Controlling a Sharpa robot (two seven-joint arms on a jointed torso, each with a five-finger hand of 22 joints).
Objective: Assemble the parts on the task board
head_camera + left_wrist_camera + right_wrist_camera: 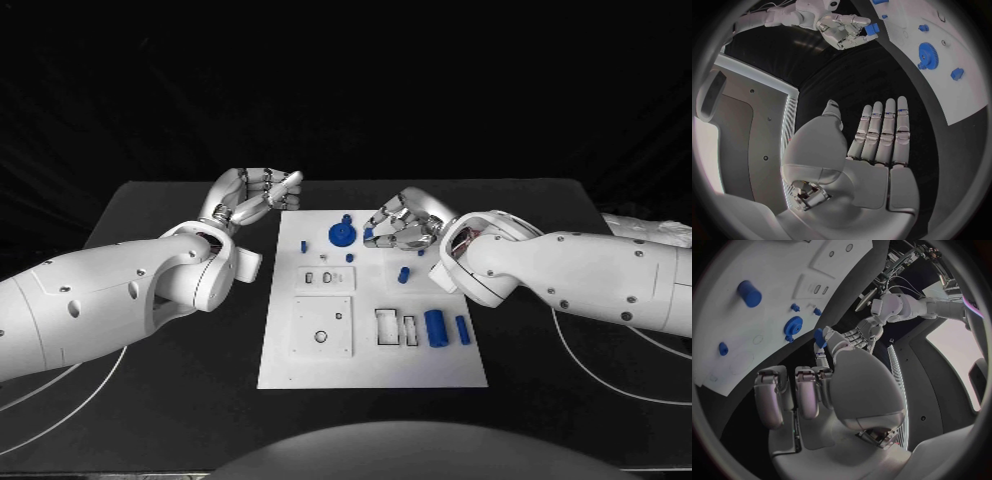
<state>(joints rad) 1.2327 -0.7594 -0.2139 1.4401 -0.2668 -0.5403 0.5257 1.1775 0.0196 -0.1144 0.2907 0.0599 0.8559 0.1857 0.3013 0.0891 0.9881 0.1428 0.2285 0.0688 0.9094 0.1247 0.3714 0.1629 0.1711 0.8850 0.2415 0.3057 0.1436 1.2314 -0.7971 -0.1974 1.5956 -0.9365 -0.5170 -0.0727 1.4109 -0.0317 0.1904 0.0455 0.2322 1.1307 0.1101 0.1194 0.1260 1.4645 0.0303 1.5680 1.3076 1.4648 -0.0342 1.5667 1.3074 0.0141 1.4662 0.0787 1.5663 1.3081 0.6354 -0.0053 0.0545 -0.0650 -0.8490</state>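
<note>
Parts in blue sit scattered across the white task board point(378, 370) at the middle of the black table point(173, 400): a gear point(342, 236) near the far edge, two cylinders point(436, 328) side by side toward the board's right edge, and several smaller pegs too small to identify. The right hand point(401, 226) hovers over the board's far right area with fingers curled in, pinching a small blue part point(819, 337) between fingertips; the piece is mostly hidden in the head view, and its exact shape cannot be made out. The left hand point(255, 196) hangs just beyond the board's far left corner, apart from it; in the left wrist view its fingers point(882, 132) lie straight and pressed side by side, the palm bare, holding nothing. Rectangular slots point(389, 327) are visible beside the cylinders.
</note>
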